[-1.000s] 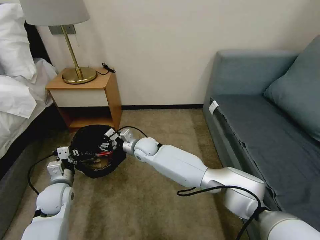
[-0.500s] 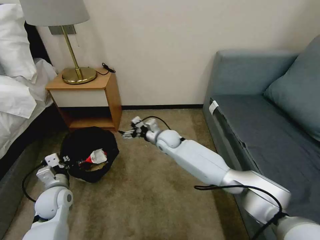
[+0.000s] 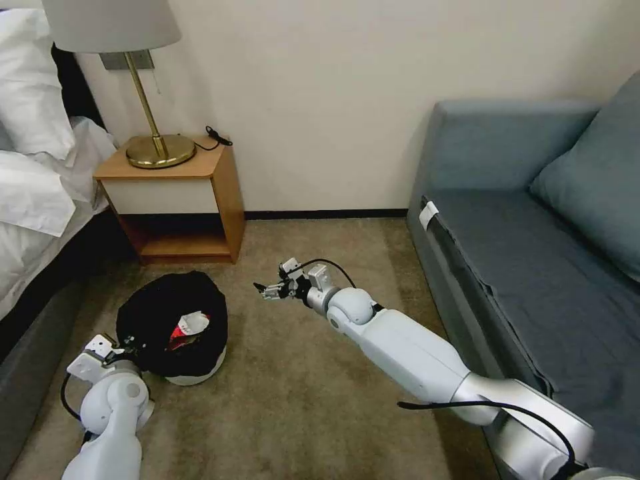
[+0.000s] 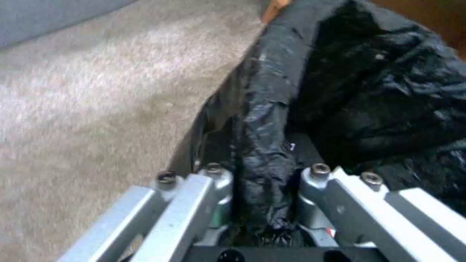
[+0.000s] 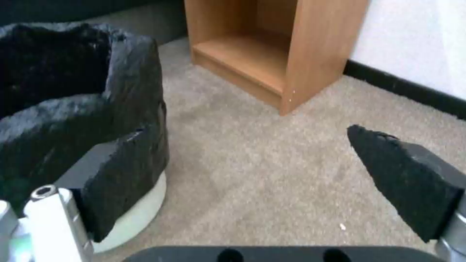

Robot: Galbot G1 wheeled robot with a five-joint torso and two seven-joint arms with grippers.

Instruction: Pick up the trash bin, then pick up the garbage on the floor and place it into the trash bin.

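while the small round trash bin (image 3: 172,328) with its crinkly black plastic liner and white base sits on the beige carpet (image 3: 300,400) in front of the wooden nightstand (image 3: 175,200), the left gripper (image 3: 127,347) is opening at its near rim. in the left wrist view the two fingers (image 4: 213,182) are slightly apart astride a fold of the black liner (image 4: 264,171) at the rim, one finger outside the bin and one inside. a crushed red-and-white paper cup (image 3: 190,325) lies inside the bin, on top of other dark contents that cannot be made out.

the right gripper (image 3: 273,291) hangs low above the bare carpet, well to the right of the bin and apart from it, with its arm stretching from the lower right of the head view. in the right wrist view its two black pads (image 5: 407,178) are spread wide with nothing between them, and the bin's liner (image 5: 72,109) and white base (image 5: 136,214) show beside one pad. a grey-blue sofa (image 3: 533,267) runs along the right side, and a brass lamp (image 3: 157,143) stands on the nightstand.
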